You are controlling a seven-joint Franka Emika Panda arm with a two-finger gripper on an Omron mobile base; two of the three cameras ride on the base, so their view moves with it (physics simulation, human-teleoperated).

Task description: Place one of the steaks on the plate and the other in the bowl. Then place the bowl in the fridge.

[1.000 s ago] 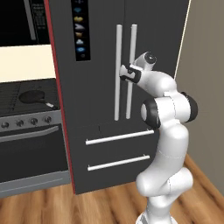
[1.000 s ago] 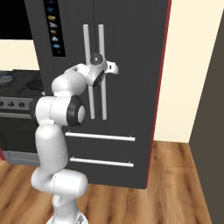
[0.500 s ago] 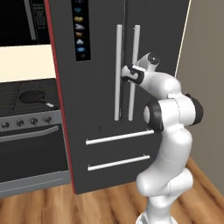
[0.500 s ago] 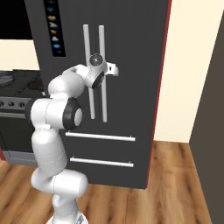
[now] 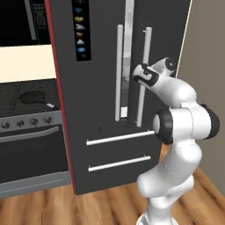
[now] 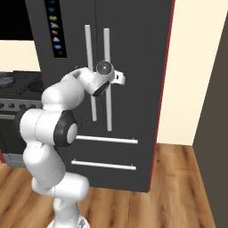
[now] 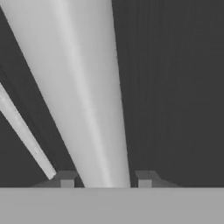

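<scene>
Between the gripper's (image 7: 105, 178) tips runs the fridge's (image 5: 101, 66) upright right handle (image 5: 144, 79), loosely straddled, door ajar; wood floor (image 6: 178, 187) below.

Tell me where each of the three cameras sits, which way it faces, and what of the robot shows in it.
Left base view: behind the arm on its left, facing the fridge and oven; the arm rises at lower right, gripper at the right door handle.
Right base view: behind on the right, facing the same fridge; the arm rises at lower left.
Hand view: on the hand, looking along the gripper; both fingertips straddle the handle.
Both base views share the fridge, handles, drawers and arm.
</scene>
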